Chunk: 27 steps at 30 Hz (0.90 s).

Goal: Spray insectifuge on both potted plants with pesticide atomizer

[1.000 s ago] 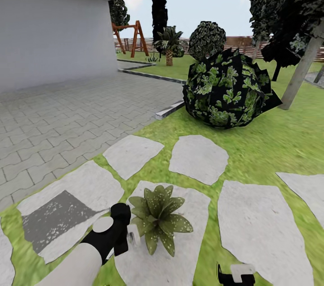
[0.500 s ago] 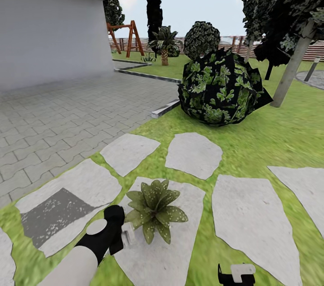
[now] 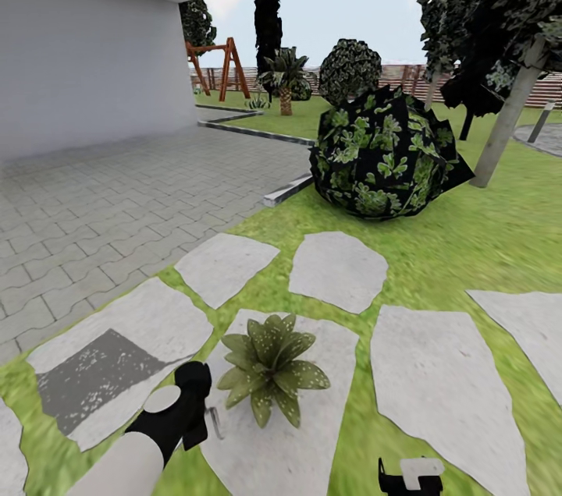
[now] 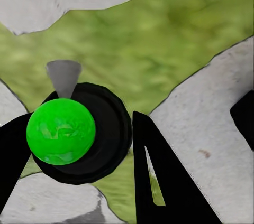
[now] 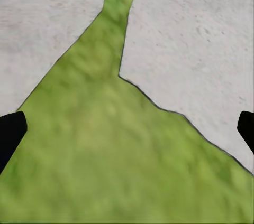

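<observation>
A potted plant (image 3: 269, 375), a low rosette of pointed green leaves, sits on a grey stepping stone (image 3: 312, 441) just ahead of me. Whitish specks dot its leaves. My left gripper (image 3: 193, 405) hangs just left of the plant, shut on the pesticide atomizer (image 3: 212, 423), of which a thin pale part sticks out. In the left wrist view the atomizer (image 4: 61, 131) is a green cap in a black ring with a grey nozzle, held between the black fingers (image 4: 164, 182) of my left gripper (image 4: 74, 129). My right gripper (image 3: 410, 476) is open over grass (image 5: 106, 145).
A large dark shrub (image 3: 382, 157) stands ahead on the lawn, with a slanted tree trunk (image 3: 507, 118) to its right. Grey paving (image 3: 101, 207) and a white house wall (image 3: 86, 59) lie left. A speckled dark patch (image 3: 94, 375) marks the left stone. Stepping stones (image 3: 437, 395) lead right.
The view panned slightly right. My left gripper drew back a little from the plant, and the atomizer's whitish head now shows less.
</observation>
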Available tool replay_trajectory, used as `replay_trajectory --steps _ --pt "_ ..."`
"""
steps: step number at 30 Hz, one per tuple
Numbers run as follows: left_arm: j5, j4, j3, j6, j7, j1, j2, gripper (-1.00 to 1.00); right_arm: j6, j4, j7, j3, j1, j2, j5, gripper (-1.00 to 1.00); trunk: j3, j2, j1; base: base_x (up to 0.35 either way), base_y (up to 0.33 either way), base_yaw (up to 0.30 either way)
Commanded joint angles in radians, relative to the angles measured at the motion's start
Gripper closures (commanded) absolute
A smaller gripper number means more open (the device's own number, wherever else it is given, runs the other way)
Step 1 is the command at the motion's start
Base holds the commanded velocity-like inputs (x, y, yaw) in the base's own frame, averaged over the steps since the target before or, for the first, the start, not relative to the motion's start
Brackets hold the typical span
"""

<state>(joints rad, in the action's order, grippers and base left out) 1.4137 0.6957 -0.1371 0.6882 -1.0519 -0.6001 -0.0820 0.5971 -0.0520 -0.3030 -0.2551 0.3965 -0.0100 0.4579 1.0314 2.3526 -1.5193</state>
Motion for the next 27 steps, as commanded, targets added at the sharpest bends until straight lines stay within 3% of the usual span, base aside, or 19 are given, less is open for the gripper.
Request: replay_trajectory --steps 1,5,20,27 --pt "0.005 0.001 -0.002 0.007 -0.007 0.002 -0.001 1.0 0.003 0.002 -0.006 -0.006 0.001 0.0 0.01 -1.0 0.001 0.0 0.0 0.207 0.223 0.0" --pt "0.005 0.001 -0.004 0.007 -0.007 0.01 -0.004 1.0 0.003 0.001 -0.005 -0.006 0.001 0.001 0.01 -1.0 0.0 0.0 0.0 0.099 0.267 -0.097" --pt "0.004 0.002 -0.004 0.007 -0.007 0.013 -0.004 1.0 0.003 0.001 -0.006 -0.006 0.001 0.001 0.01 -1.0 -0.006 0.0 0.0 -0.025 0.304 -0.261" --pt "0.002 0.003 -0.005 0.006 -0.008 0.013 -0.014 1.0 0.003 0.002 -0.006 -0.006 0.001 0.001 0.01 -1.0 -0.008 0.0 0.0 0.185 0.263 -0.265"
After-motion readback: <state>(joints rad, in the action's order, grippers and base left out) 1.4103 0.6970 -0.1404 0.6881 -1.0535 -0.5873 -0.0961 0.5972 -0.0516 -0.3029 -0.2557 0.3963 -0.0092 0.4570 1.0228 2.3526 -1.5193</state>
